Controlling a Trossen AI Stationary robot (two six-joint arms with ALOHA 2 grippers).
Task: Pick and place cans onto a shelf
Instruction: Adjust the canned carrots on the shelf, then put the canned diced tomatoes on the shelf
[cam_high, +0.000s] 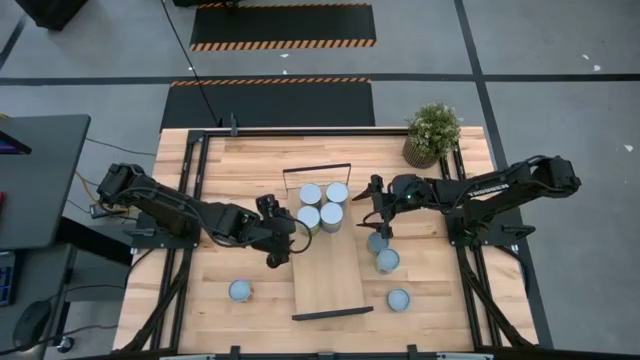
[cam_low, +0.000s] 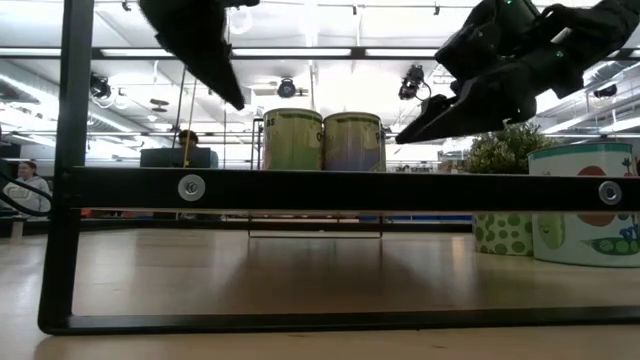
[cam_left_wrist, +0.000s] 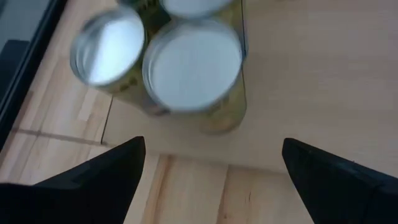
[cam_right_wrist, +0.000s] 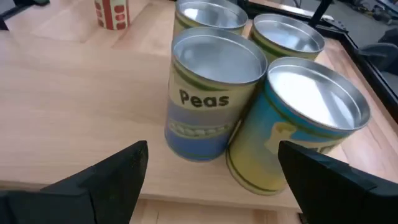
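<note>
The left tool (cam_high: 283, 243) hangs above the tabletop (cam_high: 250, 170) with its fingers spread wide, holding and touching nothing. The right tool (cam_high: 374, 200) also hangs with its fingers spread apart, empty.

Between the two tools lies the shelf (cam_high: 330, 285), a long light-wood board with black frames at its short ends. Four cans (cam_high: 322, 205) stand upright on it in a tight square, just ahead of the left tool and just beside the right tool.

Four more cans stand on the tabletop: three (cam_high: 387, 261) near the right tool, off the shelf's edge, and one (cam_high: 240, 290) near the left tool. That makes eight cans in all.

A potted plant (cam_high: 432, 132) stands behind the right tool, at the tabletop's corner.
</note>
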